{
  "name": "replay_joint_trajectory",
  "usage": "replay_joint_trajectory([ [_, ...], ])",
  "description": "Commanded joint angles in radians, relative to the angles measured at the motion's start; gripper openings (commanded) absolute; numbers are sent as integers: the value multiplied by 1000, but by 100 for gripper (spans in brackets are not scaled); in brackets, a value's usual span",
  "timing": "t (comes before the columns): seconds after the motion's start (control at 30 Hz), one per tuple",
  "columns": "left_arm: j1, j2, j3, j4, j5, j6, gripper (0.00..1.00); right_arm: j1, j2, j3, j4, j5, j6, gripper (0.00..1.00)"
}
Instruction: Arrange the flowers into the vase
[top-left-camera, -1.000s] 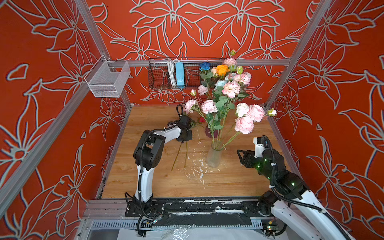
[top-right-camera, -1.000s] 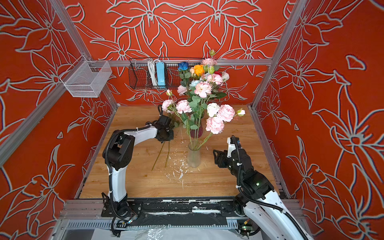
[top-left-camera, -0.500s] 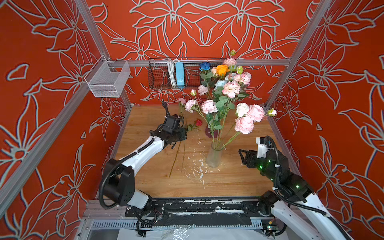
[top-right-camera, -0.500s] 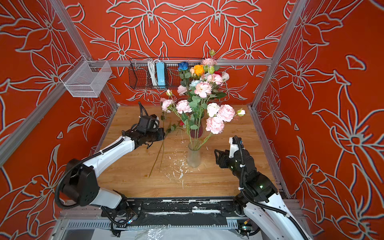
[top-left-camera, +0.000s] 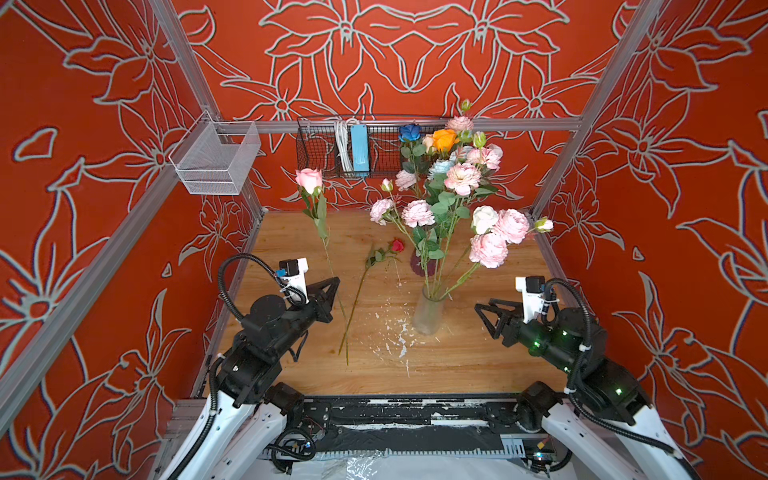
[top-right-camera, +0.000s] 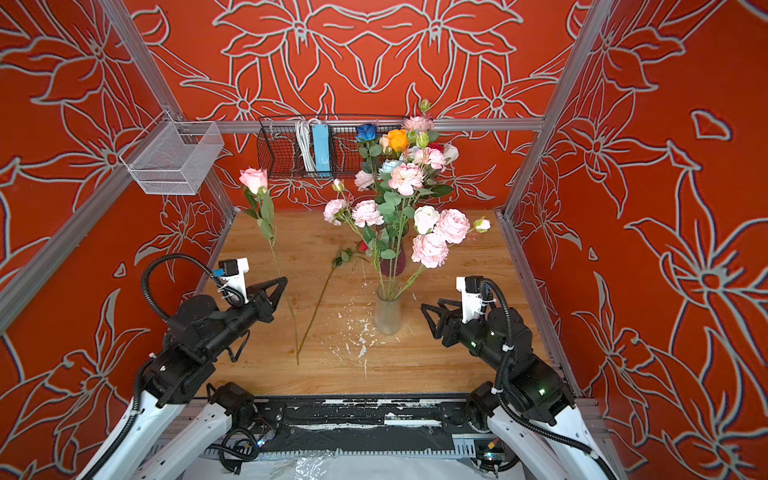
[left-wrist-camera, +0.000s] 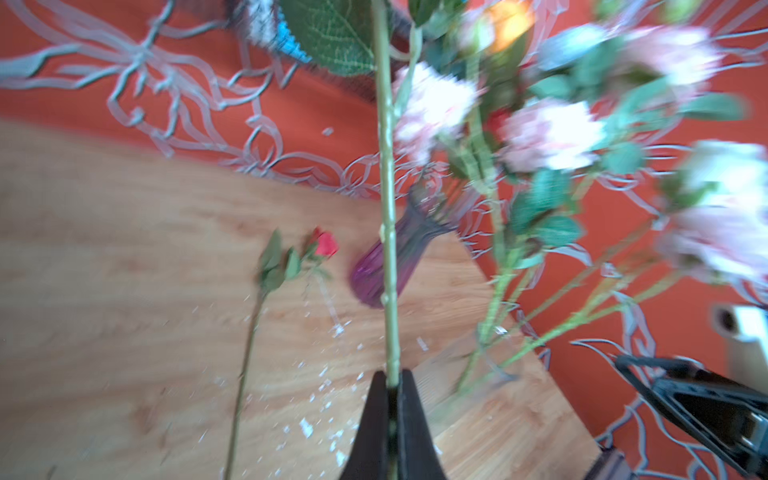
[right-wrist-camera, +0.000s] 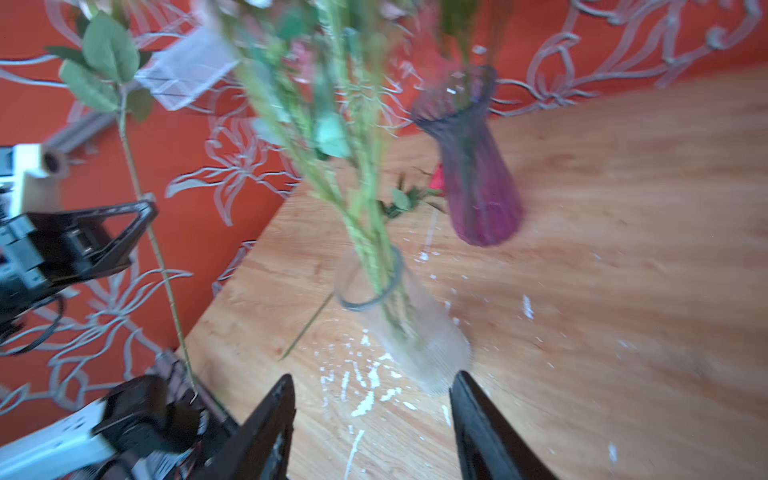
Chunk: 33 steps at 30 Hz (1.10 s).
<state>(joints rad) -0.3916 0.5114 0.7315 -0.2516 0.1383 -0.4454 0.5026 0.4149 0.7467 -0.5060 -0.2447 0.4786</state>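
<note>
Grips pink rose (top-left-camera: 309, 179) by stem, upright, in closed left pincer (top-left-camera: 334, 283); holds right pincer (top-left-camera: 481, 315) parted, empty, near clear vase (top-left-camera: 428, 313) of flowers (top-left-camera: 461, 178) on table (top-left-camera: 478, 365).

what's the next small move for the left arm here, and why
Probably swing the left pincer rightward, high, toward the mouth of the clear vase. It is shut on the stem of the pink rose, which stands upright with its lower end well left of the vase. The right pincer stands open beside the vase.
</note>
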Motion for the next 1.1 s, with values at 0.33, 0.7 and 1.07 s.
replay_joint_trajectory([
  [0.33, -423, 285, 264, 144, 50, 222, 0, 80, 298, 358, 206, -236, -26, 58],
  [0.7, -504, 467, 347, 283, 101, 233, 0, 246, 454, 444, 262, -188, -62, 59],
  [1.07, -526, 509, 335, 310, 100, 239, 0, 256, 550, 479, 325, -117, -54, 48],
])
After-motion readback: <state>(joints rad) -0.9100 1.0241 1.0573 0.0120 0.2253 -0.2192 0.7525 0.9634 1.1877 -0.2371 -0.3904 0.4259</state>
